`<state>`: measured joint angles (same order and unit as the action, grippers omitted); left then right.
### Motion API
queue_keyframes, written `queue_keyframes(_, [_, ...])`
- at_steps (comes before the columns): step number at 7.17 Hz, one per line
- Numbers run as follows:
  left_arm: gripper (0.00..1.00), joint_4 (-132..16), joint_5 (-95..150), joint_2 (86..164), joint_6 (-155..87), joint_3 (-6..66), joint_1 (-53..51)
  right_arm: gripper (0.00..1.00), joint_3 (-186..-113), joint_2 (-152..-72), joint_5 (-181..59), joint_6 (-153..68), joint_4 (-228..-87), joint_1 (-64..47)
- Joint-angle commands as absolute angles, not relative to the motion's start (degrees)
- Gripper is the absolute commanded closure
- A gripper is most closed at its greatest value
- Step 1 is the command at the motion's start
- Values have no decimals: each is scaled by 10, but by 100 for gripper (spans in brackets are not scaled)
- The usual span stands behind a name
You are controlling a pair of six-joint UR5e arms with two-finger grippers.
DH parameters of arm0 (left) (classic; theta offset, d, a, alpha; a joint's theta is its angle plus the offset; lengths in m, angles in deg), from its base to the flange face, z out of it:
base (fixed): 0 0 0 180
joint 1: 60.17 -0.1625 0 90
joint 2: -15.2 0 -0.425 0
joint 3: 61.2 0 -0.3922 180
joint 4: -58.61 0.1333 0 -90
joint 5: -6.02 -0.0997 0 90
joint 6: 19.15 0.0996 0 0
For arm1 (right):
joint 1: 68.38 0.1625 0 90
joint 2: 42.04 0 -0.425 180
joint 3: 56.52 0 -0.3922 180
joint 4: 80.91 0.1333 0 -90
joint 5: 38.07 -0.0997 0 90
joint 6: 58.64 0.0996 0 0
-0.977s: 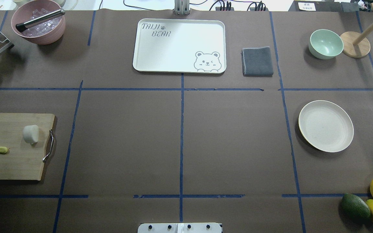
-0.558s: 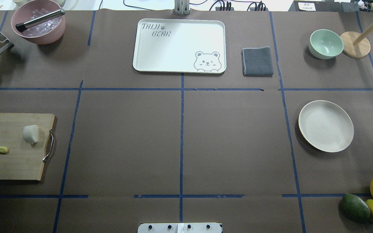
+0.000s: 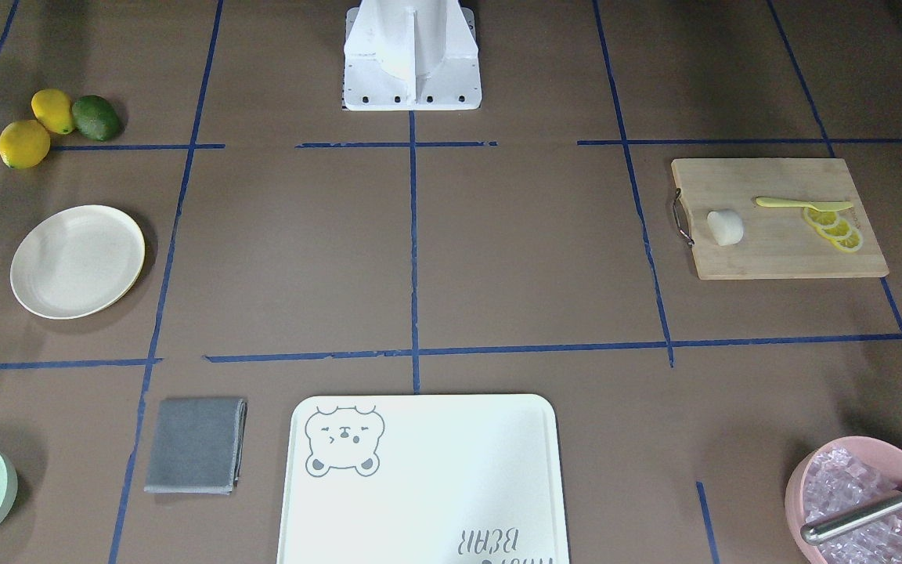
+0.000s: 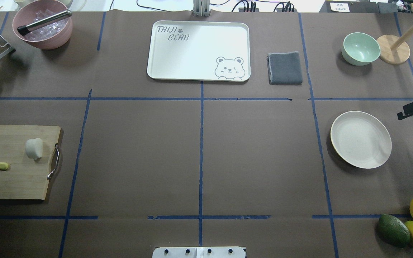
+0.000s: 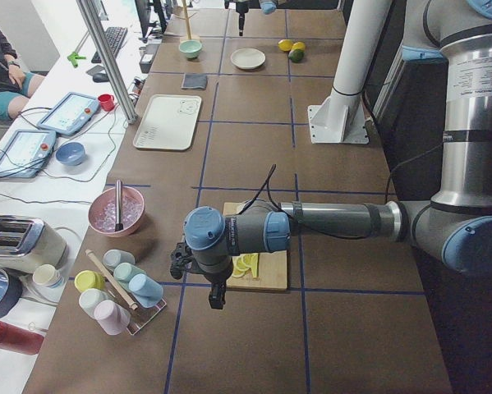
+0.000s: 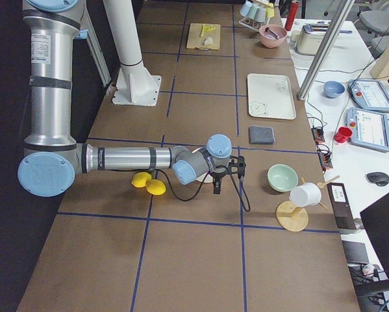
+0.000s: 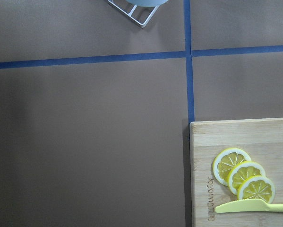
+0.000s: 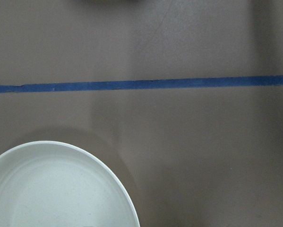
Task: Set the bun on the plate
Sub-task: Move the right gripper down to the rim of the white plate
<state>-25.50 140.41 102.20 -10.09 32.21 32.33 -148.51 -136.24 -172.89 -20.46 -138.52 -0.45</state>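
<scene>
On brown paper [image 4: 256, 154] (blue tape grid [image 4: 201, 143]): bun [image 4: 34, 148], plate [image 4: 360, 139].

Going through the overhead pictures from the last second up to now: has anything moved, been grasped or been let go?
The right gripper has come into the overhead view from the right edge and moved in toward the plate. It now shows just off the plate's far right rim. Nothing has been taken hold of or let go. The bun lies where it was on the cutting board, and the plate has not moved and remains empty.

White bun [image 4: 34, 148], cream plate [image 4: 360, 139], bear-print white tray [image 4: 199, 46], brown table [image 4: 138, 150], blue tape grid [image 4: 201, 150]
</scene>
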Motion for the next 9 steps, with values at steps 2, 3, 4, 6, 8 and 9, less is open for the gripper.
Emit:
queue_keyframes(2, [0,-255,1404,1022,-101,324,324,1,-1479,-1388,-1668,-100,-1294,-83])
queue_keyframes(3, [0,-255,1404,1022,-101,325,324,1,-1479,-1397,-1660,-100,-1293,-89])
queue_keyframes(4, [0,-255,1404,1022,-101,328,324,1,-1479,-1398,-1659,-100,-1293,-90])
queue_keyframes(6, [0,-255,1404,1022,-101,328,324,2,-1473,-1397,-1657,-100,-1293,-105])
queue_keyframes(8, [0,-255,1404,1023,-101,328,323,3,-1463,-1393,-1657,-100,-1293,-115])
queue_keyframes(9, [0,-255,1404,1023,-101,328,324,4,-1458,-1392,-1657,-100,-1293,-119])
